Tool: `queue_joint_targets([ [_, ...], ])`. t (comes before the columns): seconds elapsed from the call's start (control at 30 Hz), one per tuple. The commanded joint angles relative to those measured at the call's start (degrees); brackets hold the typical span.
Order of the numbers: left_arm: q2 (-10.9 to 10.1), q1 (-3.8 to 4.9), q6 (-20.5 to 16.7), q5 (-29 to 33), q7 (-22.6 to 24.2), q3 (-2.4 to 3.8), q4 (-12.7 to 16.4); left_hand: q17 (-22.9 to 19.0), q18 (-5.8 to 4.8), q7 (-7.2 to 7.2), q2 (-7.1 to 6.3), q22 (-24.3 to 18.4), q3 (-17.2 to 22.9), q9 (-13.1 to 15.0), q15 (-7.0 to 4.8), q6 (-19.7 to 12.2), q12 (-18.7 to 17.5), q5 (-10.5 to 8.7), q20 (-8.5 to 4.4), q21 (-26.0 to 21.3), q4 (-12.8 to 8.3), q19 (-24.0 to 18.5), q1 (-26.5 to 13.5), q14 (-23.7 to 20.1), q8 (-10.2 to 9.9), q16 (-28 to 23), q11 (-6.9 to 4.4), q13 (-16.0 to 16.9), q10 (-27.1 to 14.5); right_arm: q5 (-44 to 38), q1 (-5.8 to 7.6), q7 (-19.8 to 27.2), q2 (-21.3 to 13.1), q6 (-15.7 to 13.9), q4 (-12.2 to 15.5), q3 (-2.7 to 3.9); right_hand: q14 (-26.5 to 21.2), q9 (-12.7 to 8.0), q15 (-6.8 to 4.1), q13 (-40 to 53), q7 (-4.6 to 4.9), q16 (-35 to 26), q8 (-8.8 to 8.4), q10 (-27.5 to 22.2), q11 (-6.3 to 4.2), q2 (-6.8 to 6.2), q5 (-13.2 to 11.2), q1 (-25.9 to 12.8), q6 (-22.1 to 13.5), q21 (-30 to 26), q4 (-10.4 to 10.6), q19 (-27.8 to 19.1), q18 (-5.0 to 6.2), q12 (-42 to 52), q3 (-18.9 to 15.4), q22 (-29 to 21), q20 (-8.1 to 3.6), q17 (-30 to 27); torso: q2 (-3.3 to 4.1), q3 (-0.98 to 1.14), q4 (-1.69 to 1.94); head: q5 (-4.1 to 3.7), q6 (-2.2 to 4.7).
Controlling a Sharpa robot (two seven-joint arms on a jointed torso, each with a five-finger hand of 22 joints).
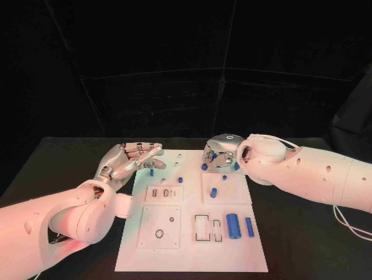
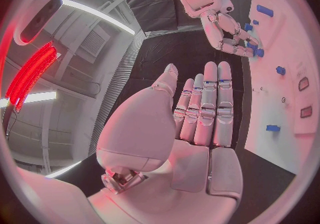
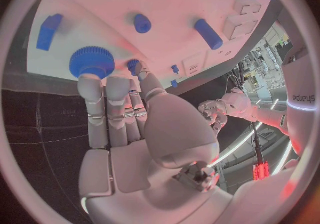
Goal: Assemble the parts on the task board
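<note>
- The right hand (image 1: pixel 222 153) sits at the upper middle of the head view, over the far edge of the task board (image 1: pixel 194 256); its fingers are slightly bent, close together, and hold nothing.
- In the right wrist view a blue toothed gear (image 3: pixel 93 61) lies just past the fingertips (image 3: pixel 90 82), which reach its rim (whether they actually touch it I cannot tell). So the part lies straight ahead of this hand, along the line of its fingers.
- The left hand (image 1: pixel 135 158) hovers at the board's upper left edge in the head view, flat and open, fingers extended side by side, holding nothing.
- The right hand is clearly the nearer one to the gear; I judge it the one to close on it.
- Other blue parts lie on the board: a large cylinder (image 1: pixel 233 224) and a slimmer peg (image 1: pixel 249 227) at lower right, both long-axis running up the frame.
</note>
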Motion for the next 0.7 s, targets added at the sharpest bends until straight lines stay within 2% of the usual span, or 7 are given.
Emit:
queue_joint_targets([
  [0.03,0.1,0.08,1.1,-0.4,0.0,0.06,-0.1,0.1,0.56,0.48,0.06,-0.1,0.0,-0.1,0.03,0.0,-0.3,-0.09,0.09,-0.2,-0.2,-0.2,-0.7,-0.3,-0.2,-0.3,0.35,-0.1,-0.2,-0.5,0.15,0.1,0.2,1.1,0.0,0.05,0.8,-0.1,0.53,0.0,-0.14,0.9,-0.06,-0.2,-0.08,0.45,-0.3,-0.2,-0.1,0.8,0.0,0.7,-0.41,-0.1,0.5,0.9,0.06,0.9,0.49,0.10,0.07,-0.08,-0.08],
  [0.13,0.2,0.08,1.2,-0.4,-0.1,0.06,-0.2,0.1,0.56,0.50,0.05,-0.1,-0.1,-0.1,0.06,0.0,-0.4,-0.10,0.11,-0.3,-0.2,-0.3,-0.8,-0.4,-0.3,-0.3,0.38,-0.1,-0.2,-0.4,0.15,0.3,0.3,1.1,-0.1,0.05,0.9,-0.1,0.54,0.0,-0.12,2.8,-0.09,-0.1,-0.08,0.90,-0.9,0.0,-0.2,2.1,-0.1,1.1,-0.65,-0.1,1.1,2.7,0.09,2.7,0.67,0.12,0.10,-0.20,-0.27],
  [0.2,0.2,0.08,1.3,-0.4,-0.2,0.06,-0.2,0.1,0.56,0.50,0.05,-0.1,-0.1,-0.1,0.06,0.0,-0.4,-0.10,0.11,-0.3,-0.2,-0.3,-0.8,-0.4,-0.3,-0.3,0.38,-0.1,-0.2,-0.3,0.15,0.4,0.4,1.0,-0.2,0.05,0.8,-0.1,0.55,0.0,-0.10,3.6,-0.09,0.0,-0.08,1.20,-1.5,0.1,-0.2,2.6,-0.1,1.2,-0.72,-0.1,1.6,3.3,0.11,3.4,0.71,0.10,0.13,-0.30,-0.01],
  [0.27,0.3,0.08,1.4,-0.4,-0.2,0.06,-0.3,0.1,0.56,0.50,0.05,-0.1,-0.1,-0.1,0.06,0.0,-0.4,-0.10,0.11,-0.3,-0.2,-0.3,-0.8,-0.4,-0.3,-0.3,0.38,-0.1,-0.2,-0.3,0.15,0.5,0.4,0.7,-0.2,0.05,0.7,-0.1,0.56,0.0,-0.09,4.1,-0.09,0.1,-0.10,1.42,-1.9,0.2,-0.2,3.1,-0.1,1.3,-0.80,-0.1,1.9,3.9,0.13,3.9,0.71,0.11,0.14,-0.26,-0.43],
  [0.4,0.4,0.08,1.5,-0.4,-0.3,0.06,-0.4,0.1,0.56,0.50,0.05,-0.1,-0.1,-0.1,0.06,0.0,-0.4,-0.10,0.11,-0.3,-0.2,-0.3,-0.8,-0.4,-0.3,-0.3,0.38,-0.1,-0.2,-0.1,0.14,0.9,0.5,0.5,-0.2,0.05,0.8,-0.1,0.54,0.0,-0.12,5.4,-0.09,0.4,-0.17,1.82,-2.3,0.3,-0.2,4.1,-0.1,1.8,-1.02,-0.1,2.7,5.4,0.13,5.3,0.86,0.15,0.15,-0.26,-0.04],
  [0.6,0.4,0.08,1.6,-0.4,-0.5,0.06,-0.6,0.1,0.56,0.50,0.05,-0.1,-0.1,-0.1,0.06,0.0,-0.4,-0.10,0.11,-0.3,-0.2,-0.3,-0.8,-0.4,-0.3,-0.3,0.38,-0.1,-0.2,0.0,0.14,1.0,0.8,1.2,-0.4,0.05,0.7,-0.1,0.50,0.0,-0.18,7.0,-0.06,1.0,-0.25,2.37,-2.9,0.3,0.0,5.5,-0.1,2.2,-1.26,-0.1,4.1,7.2,0.13,6.8,1.02,0.21,0.12,-0.25,-0.08],
  [0.7,0.5,0.08,1.7,-0.4,-0.6,0.06,-0.6,0.2,0.56,0.51,0.06,-0.1,-0.1,-0.1,0.07,0.0,-0.4,-0.10,0.13,-0.3,-0.3,-0.3,-0.8,-0.4,-0.3,-0.4,0.39,-0.1,-0.2,0.1,0.14,1.0,0.9,1.5,-0.5,0.05,0.6,-0.1,0.53,0.0,-0.04,7.7,-0.09,1.1,-0.23,2.45,-3.2,0.2,0.0,6.0,-0.1,2.3,-1.35,-0.1,4.6,7.8,0.14,7.3,1.13,0.18,0.14,-0.65,-0.02],
])
